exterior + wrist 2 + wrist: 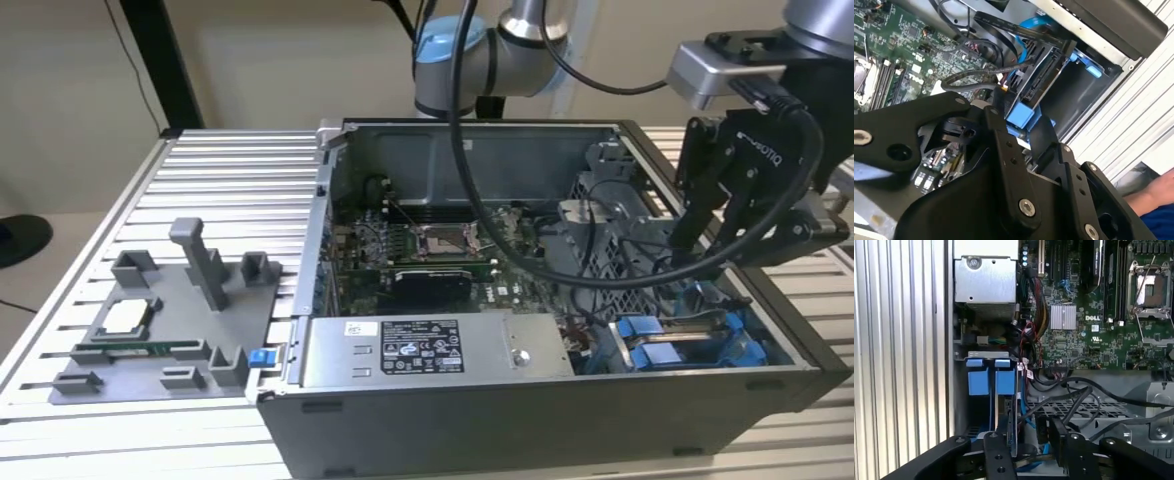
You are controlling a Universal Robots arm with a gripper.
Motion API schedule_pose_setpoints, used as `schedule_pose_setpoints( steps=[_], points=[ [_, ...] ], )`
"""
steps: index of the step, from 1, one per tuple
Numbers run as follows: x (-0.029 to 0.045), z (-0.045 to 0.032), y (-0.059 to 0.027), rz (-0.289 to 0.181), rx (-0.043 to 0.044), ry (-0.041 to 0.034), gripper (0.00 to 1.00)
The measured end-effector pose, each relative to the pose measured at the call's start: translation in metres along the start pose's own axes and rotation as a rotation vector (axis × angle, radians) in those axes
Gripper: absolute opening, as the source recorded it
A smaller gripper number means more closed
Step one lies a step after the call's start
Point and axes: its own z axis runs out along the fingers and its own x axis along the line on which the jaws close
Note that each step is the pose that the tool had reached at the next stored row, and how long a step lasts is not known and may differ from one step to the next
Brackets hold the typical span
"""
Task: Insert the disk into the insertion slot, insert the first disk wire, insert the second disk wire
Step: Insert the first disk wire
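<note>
1. Table of ribbed aluminium carries, near its edge on the exterior view's left, a grey plastic fixture plate with upright posts.
2. Open dark grey computer case stands in the middle. A grey labelled power-supply box lies along its near wall, with a green motherboard behind it.
3. Perforated grey insertion slot with blue tabs is in the case's corner on the exterior view's right.
4. Flat grey disk in a blue carrier stands on edge, partly inside this slot.
5. Black gripper is above it, with its fingers open.
</note>
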Motion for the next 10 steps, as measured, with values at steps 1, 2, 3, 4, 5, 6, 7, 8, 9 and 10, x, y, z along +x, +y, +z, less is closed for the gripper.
schedule_pose_setpoints(
  steps=[1, 2, 3, 4, 5, 6, 7, 8, 9, 10],
  points=[
    [-0.0008, 0.0002, 0.0, -0.01, 0.0, 0.0, 1.0],
    [-0.0017, 0.0003, 0.0, -0.02, 0.0, 0.0003, 1.0],
    [-0.0029, 0.0006, 0.0, -0.029, 0.0005, 0.0003, 1.0],
    [-0.004, 0.0009, 0.0, -0.037, 0.001, 0.0004, 1.0],
    [-0.0052, 0.0012, 0.0, -0.046, 0.0017, 0.0007, 1.0],
    [-0.0059, 0.0017, 0.0, -0.053, 0.0026, 0.0006, 1.0],
    [-0.0062, 0.002, 0.0, -0.06, 0.0038, 0.0007, 1.0],
    [-0.0064, 0.0024, 0.0, -0.065, 0.005, 0.0007, 1.0],
    [-0.0065, 0.0028, 0.0, -0.071, 0.0067, 0.0007, 1.0],
    [-0.0065, 0.0031, 0.0, -0.077, 0.0083, 0.0007, 1.0]
  ],
)
